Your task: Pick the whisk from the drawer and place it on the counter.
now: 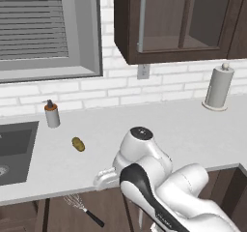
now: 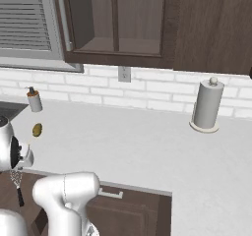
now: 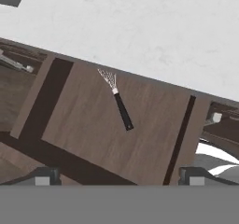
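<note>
The whisk (image 3: 119, 101) lies flat on the floor of the pulled-out dark brown drawer (image 3: 88, 129), its wire head toward the counter (image 3: 149, 27) and its black handle pointing away. It also shows as the whisk (image 1: 82, 208) below the counter's front edge (image 1: 43, 190), and as the whisk (image 2: 17, 185) in the drawer (image 2: 6, 193). My gripper (image 3: 117, 177) hangs well above the drawer, open, its fingertips (image 3: 43, 177) set wide apart with nothing between them. The whisk sits ahead of the gap, untouched.
On the counter stand a soap dispenser (image 1: 51, 114), a small yellow-brown lump (image 1: 78, 144) and a paper towel roll (image 1: 218, 87). A dark sink basin (image 1: 14, 149) is cut in at the left. Glass-door wall cabinets (image 1: 178, 18) hang overhead.
</note>
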You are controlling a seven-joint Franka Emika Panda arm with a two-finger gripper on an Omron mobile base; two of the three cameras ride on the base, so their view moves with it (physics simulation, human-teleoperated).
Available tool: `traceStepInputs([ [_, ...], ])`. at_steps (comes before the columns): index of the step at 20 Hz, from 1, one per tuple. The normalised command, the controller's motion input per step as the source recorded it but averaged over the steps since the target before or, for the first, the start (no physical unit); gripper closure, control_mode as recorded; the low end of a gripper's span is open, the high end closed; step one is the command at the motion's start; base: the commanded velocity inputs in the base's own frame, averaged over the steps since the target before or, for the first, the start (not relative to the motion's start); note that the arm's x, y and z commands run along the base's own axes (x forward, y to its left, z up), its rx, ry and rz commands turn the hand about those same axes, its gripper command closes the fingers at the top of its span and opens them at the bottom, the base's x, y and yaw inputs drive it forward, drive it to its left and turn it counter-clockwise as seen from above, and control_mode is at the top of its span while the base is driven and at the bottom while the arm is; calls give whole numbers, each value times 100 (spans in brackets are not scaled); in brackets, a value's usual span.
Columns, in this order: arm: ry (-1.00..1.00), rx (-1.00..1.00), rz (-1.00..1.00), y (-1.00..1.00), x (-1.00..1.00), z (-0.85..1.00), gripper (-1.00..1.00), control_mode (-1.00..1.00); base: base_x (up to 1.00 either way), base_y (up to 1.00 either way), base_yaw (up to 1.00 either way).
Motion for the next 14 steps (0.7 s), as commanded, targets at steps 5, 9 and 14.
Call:
traceStepInputs([
  [5, 0, -3, 3, 32, -20, -19, -100, -100, 0, 0, 0],
  [9, 0, -4, 0, 41, -2, -18, -100, -100, 0, 0, 0],
  [14, 0, 0, -9, 14, 0, -11, -100, -100, 0, 0, 0],
])
